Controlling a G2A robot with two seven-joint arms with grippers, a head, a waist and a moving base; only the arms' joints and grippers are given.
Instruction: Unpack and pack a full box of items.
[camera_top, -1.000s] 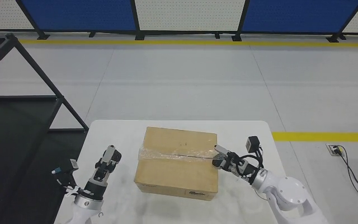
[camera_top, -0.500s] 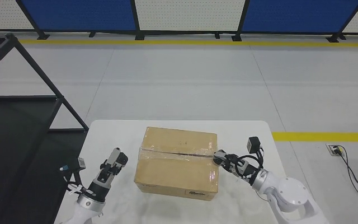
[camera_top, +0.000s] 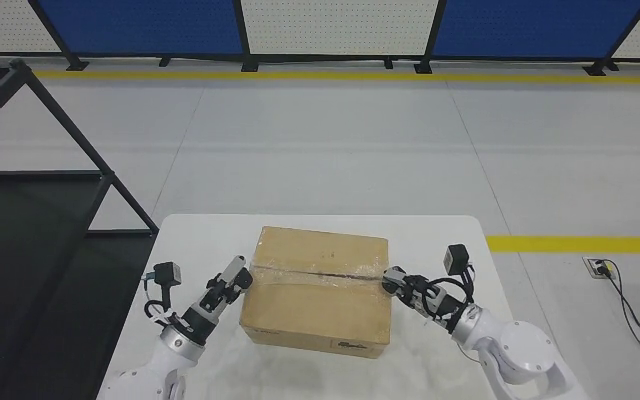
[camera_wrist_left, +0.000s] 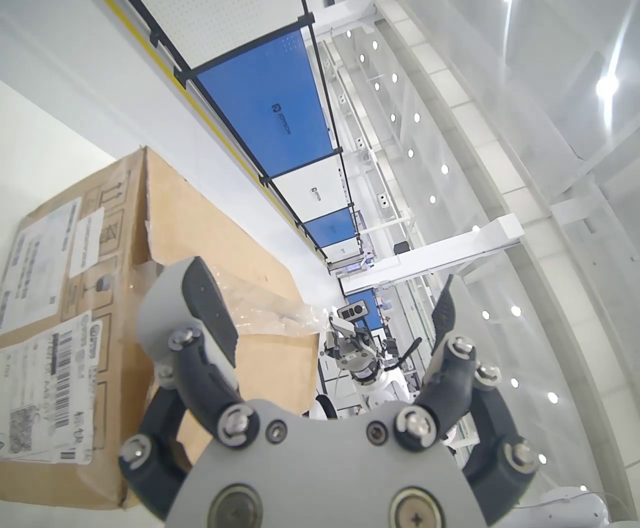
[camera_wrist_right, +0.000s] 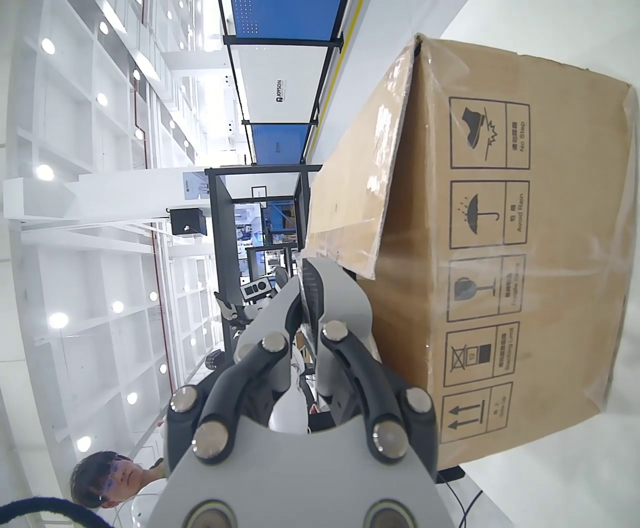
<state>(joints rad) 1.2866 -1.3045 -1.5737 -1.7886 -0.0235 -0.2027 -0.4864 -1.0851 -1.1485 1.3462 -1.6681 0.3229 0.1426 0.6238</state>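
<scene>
A brown cardboard box (camera_top: 318, 290) stands in the middle of the white table, its top flaps down and crinkled clear tape along the seam. My left gripper (camera_top: 238, 272) is at the box's left end, level with the top edge; its jaws are open (camera_wrist_left: 325, 305), with one pad (camera_wrist_left: 210, 310) in front of the taped seam and nothing held. My right gripper (camera_top: 388, 280) is at the box's right end, by the seam. Its fingers (camera_wrist_right: 310, 290) are shut together beside the corner of the top flap (camera_wrist_right: 350, 250). The box's side (camera_wrist_right: 500, 260) carries printed handling symbols.
The white table (camera_top: 200, 240) has bare strips on both sides of the box and in front of it. A black metal rack (camera_top: 60, 160) stands off the table's left. Blue and white partition panels (camera_top: 340, 25) line the far floor.
My left arm has swung in from the table's left side until its open gripper is at the box's left end. The right gripper has stayed against the box's right end.
</scene>
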